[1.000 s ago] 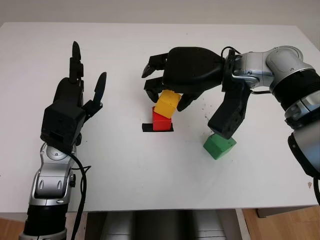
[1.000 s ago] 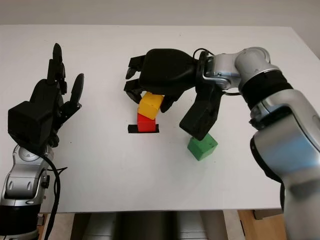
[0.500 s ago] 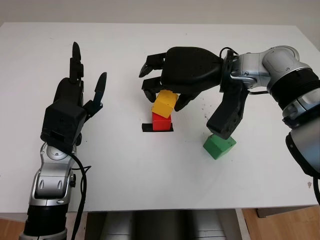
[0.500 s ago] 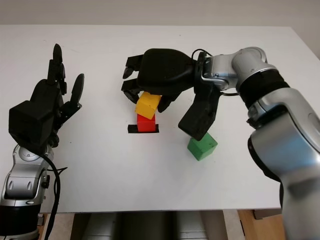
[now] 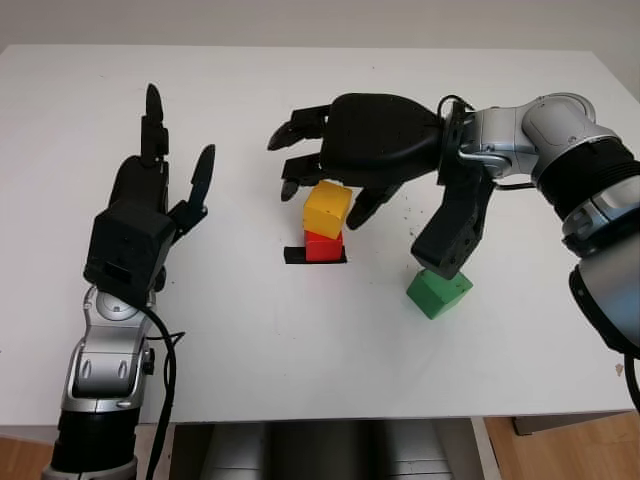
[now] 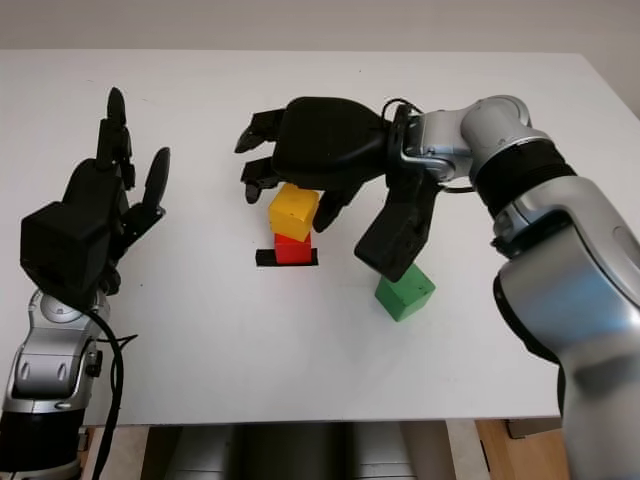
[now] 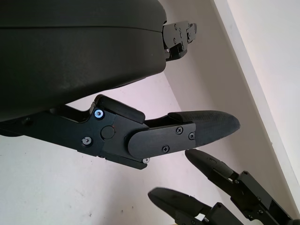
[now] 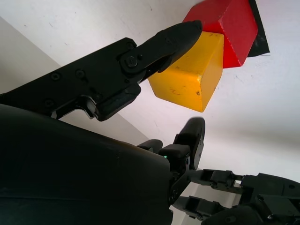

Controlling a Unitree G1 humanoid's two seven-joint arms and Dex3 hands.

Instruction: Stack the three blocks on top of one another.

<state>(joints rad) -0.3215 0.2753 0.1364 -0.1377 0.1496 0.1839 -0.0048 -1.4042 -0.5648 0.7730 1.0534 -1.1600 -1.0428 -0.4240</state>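
Note:
A yellow block [image 5: 327, 208] sits on a red block [image 5: 322, 247], which stands on a black tape mark [image 5: 294, 256] mid-table. A green block [image 5: 438, 291] lies alone on the table to the right of that stack. My right hand [image 5: 318, 178] hovers just above and behind the yellow block, open, with its fingers [image 5: 290, 135] lifted off to the left. In the right wrist view its thumb [image 8: 180, 33] lies close along the yellow block's [image 8: 190, 77] edge; whether they touch is unclear. My left hand [image 5: 165, 190] is held up at the left, open and holding nothing.
The white table [image 5: 300, 350] has bare room in front of and to the left of the stack. My right forearm [image 5: 587, 180] hangs over the table just behind the green block. The table's front edge [image 5: 330, 418] is near.
My right hand's fingers have opened away from the yellow block. The yellow block, tilted before, has settled askew on the red one. The left hand has not moved.

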